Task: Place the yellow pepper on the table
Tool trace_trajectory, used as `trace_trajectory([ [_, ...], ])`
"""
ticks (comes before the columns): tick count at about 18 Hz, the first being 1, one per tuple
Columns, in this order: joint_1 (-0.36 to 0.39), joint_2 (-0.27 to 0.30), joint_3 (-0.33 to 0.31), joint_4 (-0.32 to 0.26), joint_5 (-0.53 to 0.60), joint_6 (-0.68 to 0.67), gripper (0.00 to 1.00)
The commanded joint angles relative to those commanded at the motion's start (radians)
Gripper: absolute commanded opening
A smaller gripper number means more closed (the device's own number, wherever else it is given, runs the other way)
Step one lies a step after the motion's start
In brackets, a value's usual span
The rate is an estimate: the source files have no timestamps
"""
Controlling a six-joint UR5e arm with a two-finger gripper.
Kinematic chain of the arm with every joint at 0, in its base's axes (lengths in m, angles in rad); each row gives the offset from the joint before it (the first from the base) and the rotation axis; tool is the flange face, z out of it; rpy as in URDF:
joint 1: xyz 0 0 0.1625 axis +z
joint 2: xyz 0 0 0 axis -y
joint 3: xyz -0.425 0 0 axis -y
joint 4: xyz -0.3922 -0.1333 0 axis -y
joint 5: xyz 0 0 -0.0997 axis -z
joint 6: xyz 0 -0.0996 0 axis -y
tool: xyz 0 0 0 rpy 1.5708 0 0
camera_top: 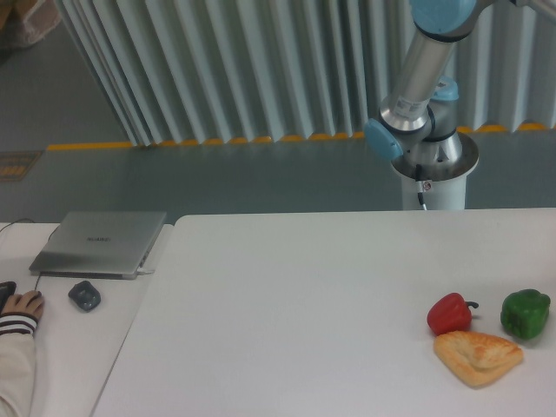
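A white table with rounded corners is being viewed from a fixed camera, with only the lower part of the robot arm being shown behind the far edge, rising from its pedestal and leaving the picture at the top. The gripper is not being shown, so whether it is open, closed or carrying anything cannot be told. The yellow pepper is not being seen anywhere; whether it is being held aloft out of view, and so whether the task is at the carrying stage, cannot be told. Near the right edge, toward the front, a red pepper, a green pepper and a tan pastry are being kept close together. On the separate desk at left, a closed laptop, a mouse and a person's hand are resting.
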Motion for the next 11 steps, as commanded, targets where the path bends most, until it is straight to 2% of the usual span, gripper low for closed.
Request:
trace_trajectory([
  [6, 0.003, -0.02, -0.002, 0.024, 0.0, -0.003, 1.0],
  [7, 0.003, -0.023, -0.002, 0.025, 0.0, -0.008, 0.85],
  [8, 0.002, -0.023, 0.0, 0.025, 0.003, -0.026, 0.56],
  [9, 0.002, -0.022, 0.002, 0.025, 0.008, -0.04, 0.45],
  [10, 0.002, -0.018, 0.003, 0.025, 0.009, -0.046, 0.4],
  [11, 0.002, -0.018, 0.012, 0.02, 0.012, -0.049, 0.4],
])
